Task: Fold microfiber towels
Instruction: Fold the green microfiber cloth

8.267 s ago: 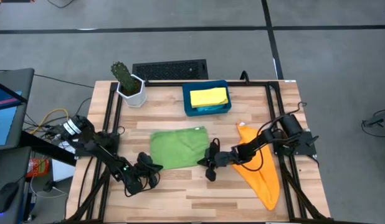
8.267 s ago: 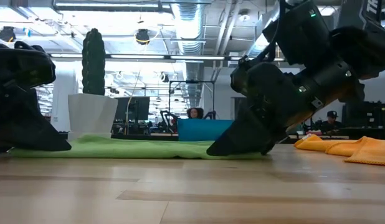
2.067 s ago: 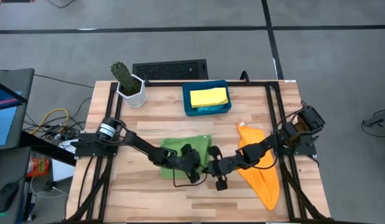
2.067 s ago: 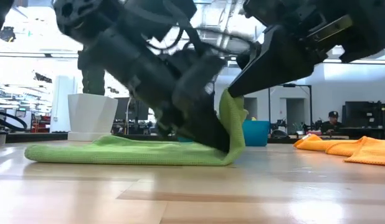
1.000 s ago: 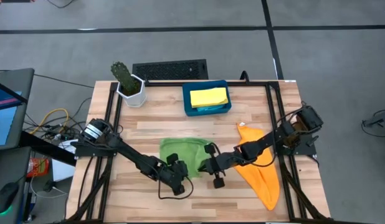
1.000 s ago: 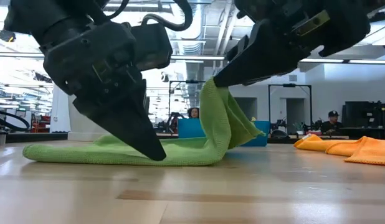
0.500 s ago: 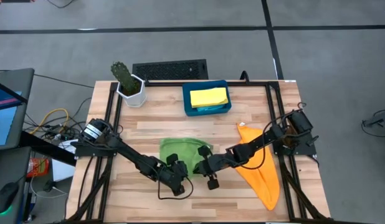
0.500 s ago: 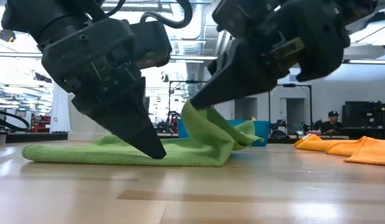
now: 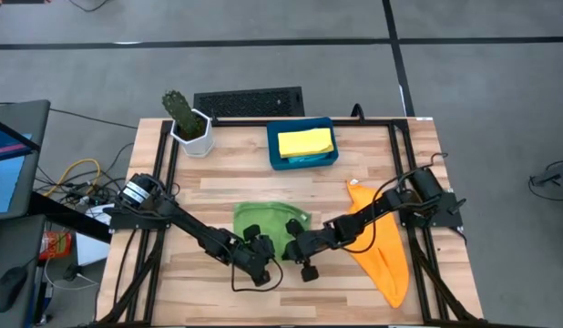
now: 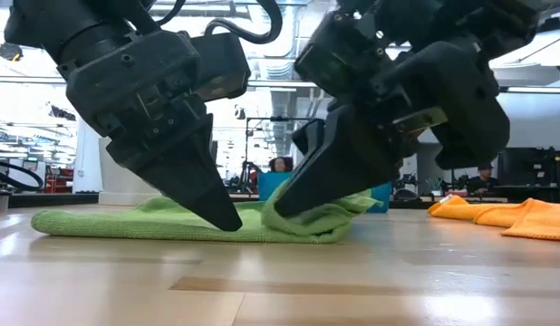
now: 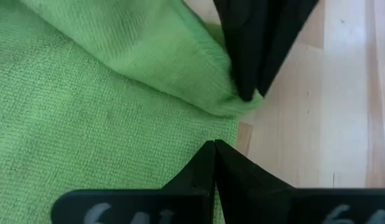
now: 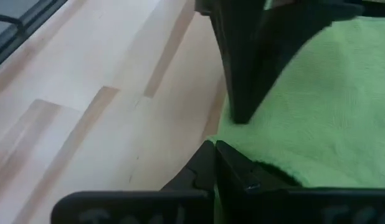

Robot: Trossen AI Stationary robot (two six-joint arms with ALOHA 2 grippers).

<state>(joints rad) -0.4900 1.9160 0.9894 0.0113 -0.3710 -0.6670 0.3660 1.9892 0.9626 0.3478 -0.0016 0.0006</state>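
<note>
A green towel (image 9: 263, 220) lies at the table's middle, its right part doubled over onto itself. My left gripper (image 9: 266, 258) is shut, its tip (image 10: 229, 223) down on the towel by the near edge. My right gripper (image 9: 289, 244) is shut on the doubled-over flap (image 10: 303, 217) and sits low over the towel. An orange towel (image 9: 383, 253) lies crumpled at the right. A yellow towel (image 9: 306, 142) lies in the dark-blue tray (image 9: 275, 157). My left gripper presses its shut fingertips (image 11: 214, 152) down on the green towel close to its edge (image 11: 205, 127), slanting down from the table's left. The cloth under them lies flat on the table. My right gripper pinches the doubled-over flap at its edge (image 11: 225, 102) between its fingertips (image 11: 247, 84), slanting down from the table's right. The flap rests slack on the layer below; how many layers are pinched, I cannot tell.
A cactus in a white pot (image 9: 188, 124) stands at the far left corner. The tray sits at the far middle. Bare wood (image 9: 218, 196) runs along the near edge and left of the green towel.
My right gripper has gone down and toward the table's left with the towel's flap. The flap stood up in a tall fold a second ago; now it lies low, folded over onto the flat part. My left gripper has kept still on the towel.
</note>
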